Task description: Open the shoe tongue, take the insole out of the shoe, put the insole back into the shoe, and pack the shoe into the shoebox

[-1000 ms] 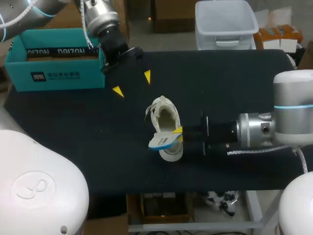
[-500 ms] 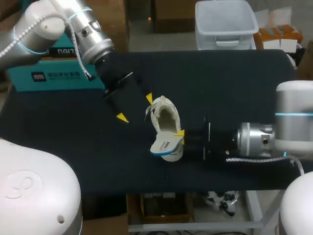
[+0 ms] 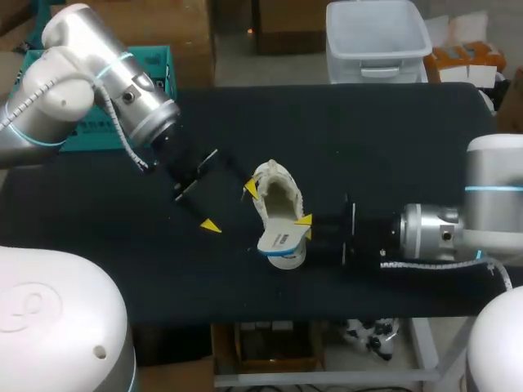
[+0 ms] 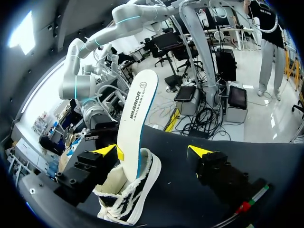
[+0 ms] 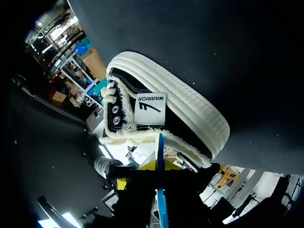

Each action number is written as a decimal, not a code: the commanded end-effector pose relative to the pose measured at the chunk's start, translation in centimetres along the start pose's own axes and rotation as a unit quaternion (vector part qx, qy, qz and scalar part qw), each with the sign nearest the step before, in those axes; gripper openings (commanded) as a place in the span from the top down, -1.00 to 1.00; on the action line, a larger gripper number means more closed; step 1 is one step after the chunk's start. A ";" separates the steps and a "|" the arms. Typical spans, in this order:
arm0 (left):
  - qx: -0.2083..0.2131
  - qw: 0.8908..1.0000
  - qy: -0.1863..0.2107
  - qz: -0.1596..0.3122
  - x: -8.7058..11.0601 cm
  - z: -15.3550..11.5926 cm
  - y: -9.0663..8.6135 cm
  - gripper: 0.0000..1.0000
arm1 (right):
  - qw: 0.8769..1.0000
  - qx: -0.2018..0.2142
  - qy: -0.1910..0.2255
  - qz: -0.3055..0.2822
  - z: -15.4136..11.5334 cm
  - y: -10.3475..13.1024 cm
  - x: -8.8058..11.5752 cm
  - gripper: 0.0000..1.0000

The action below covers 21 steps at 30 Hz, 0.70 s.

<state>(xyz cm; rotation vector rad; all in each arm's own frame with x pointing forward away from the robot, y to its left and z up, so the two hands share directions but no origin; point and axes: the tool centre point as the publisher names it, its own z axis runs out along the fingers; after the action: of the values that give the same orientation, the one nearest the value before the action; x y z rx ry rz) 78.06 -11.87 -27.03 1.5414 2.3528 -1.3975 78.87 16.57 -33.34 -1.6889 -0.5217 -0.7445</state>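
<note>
Slippage threatens: right hand [image 3: 302, 227] pinches the white, blue-edged foam insole [image 3: 278, 240], one end inside the black-and-white canvas shoe [image 3: 278, 192] near the black worktop's [image 3: 368, 139] middle. A crooked push could topple the shoe, since the spread left hand [image 3: 231, 207] merely flanks it. One insole, one shoe, one teal cardboard shoebox [image 3: 161, 64] at the far left corner, two hands.

Left arm [image 3: 98, 82], right arm [image 3: 490, 196]: silver-white, blue rings; black wrists; left gripper [image 3: 230, 207] yellow-tipped; cable [image 3: 425, 254] probably white.
</note>
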 end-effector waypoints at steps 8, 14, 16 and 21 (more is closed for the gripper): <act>-0.031 0.985 -0.171 -0.022 0.8 0.6 0.1 -1.00 | 1.000 0.010 -0.016 -0.005 0.5 0.6 0.1 1.00; -0.040 0.981 -0.189 -0.014 1.1 2.1 0.6 -1.00 | 1.000 0.012 -0.018 -0.007 0.7 0.9 0.1 1.00; -0.032 0.979 -0.200 -0.016 1.2 3.1 1.1 -1.00 | 1.000 0.014 -0.020 -0.004 0.8 1.1 0.2 1.00; -0.016 0.976 -0.219 -0.018 0.7 4.4 2.1 -0.51 | 1.000 0.011 -0.021 -0.001 0.7 0.8 0.2 1.00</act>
<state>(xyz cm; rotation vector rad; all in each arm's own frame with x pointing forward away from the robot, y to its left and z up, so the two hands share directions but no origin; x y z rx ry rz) 77.08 -13.20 -30.14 1.2060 2.2479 -1.4326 79.84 17.18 -33.94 -1.6872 -0.5606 -0.7030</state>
